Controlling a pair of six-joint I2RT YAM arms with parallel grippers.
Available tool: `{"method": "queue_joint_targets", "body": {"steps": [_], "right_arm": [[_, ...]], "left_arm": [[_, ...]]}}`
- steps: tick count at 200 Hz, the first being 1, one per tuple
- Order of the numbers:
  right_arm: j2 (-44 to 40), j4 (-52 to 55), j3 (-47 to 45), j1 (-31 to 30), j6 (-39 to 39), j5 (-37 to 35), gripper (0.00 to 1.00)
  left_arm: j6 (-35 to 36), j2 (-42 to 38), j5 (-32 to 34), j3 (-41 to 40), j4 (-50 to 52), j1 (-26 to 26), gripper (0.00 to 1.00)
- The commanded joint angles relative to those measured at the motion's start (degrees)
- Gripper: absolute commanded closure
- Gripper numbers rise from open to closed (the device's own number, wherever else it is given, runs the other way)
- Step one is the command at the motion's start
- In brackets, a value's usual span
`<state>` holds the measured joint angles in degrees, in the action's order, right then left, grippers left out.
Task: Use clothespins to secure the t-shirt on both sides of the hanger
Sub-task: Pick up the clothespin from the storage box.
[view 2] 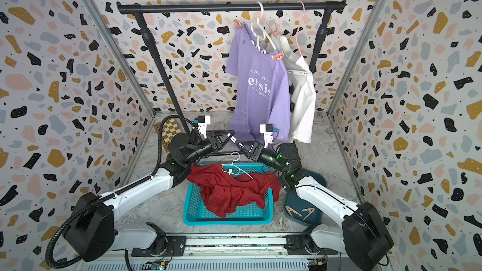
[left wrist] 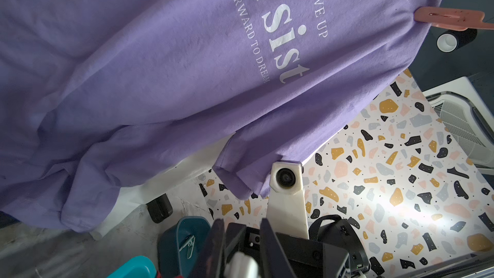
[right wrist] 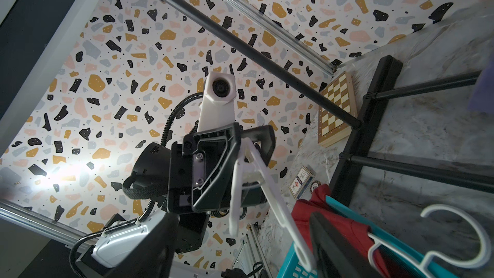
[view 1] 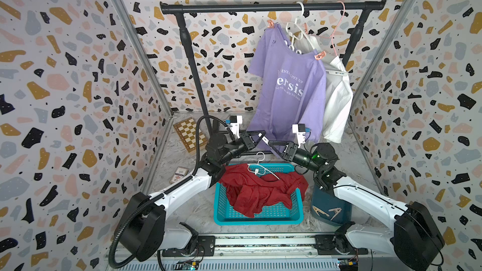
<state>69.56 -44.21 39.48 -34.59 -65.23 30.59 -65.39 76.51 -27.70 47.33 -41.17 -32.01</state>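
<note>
1. Mid-frame in a top view, just above the basket, the left end effector [view 1: 262,136] is pressed together on a white plastic spring clothespin [view 1: 265,139]. It grips one end so that the other end sticks out toward the opposite arm, which looks like a hand-over so the peg can be re-gripped.
2. The right end effector [view 1: 270,145] meets it tip to tip with its fingers spread around the free end. I cannot tell whether they touch the peg.
3. The right wrist view shows the white plastic spring clothespin [right wrist: 279,205] with its two legs splaying out of the left end effector [right wrist: 251,135]. Both dark fingers of the right end effector show there, with a wide gap between them.
4. At upper right in a top view, the purple printed cotton t-shirt [view 1: 289,87] hangs on a white plastic hanger [view 1: 297,35] from the black metal rail [view 1: 234,7]. A pink clothespin [view 1: 270,24] sits on the higher shoulder and a second pink clothespin [view 1: 320,55] on the lower one, so this shirt looks secured.
5. Just right of it, a white t-shirt [view 1: 337,100] is half covered by the purple one, and how it is pegged is hard to make out. The white peg may be meant for it.
6. At lower centre, a teal plastic mesh basket [view 1: 258,221] on the marbled surface holds a crumpled red garment [view 1: 260,194] and a loose white hanger [view 1: 257,170]. To its right, a dark blue tray [view 1: 319,199] keeps two tan clothespins [view 1: 321,212] within reach, partly hidden by the right arm
</note>
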Motion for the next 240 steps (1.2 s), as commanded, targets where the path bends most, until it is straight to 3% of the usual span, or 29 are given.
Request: {"method": "queue_joint_targets", "body": {"steps": [1,106,240], "right_arm": [[0.5,-3.3,2.4,-0.6,-0.5,-0.1,0.25],[1.8,-3.5,3.5,-1.0,1.0,-1.0,0.45],[1.4,-0.6,4.5,-1.0,3.3,-2.8,0.60]], "left_arm": [[-0.3,-0.5,0.6,-0.6,-5.0,-0.3,0.80],[-1.4,0.1,1.5,-2.2,-6.8,-0.9,0.81],[-1.6,0.2,2.7,-3.3,-7.3,-1.8,0.80]]}}
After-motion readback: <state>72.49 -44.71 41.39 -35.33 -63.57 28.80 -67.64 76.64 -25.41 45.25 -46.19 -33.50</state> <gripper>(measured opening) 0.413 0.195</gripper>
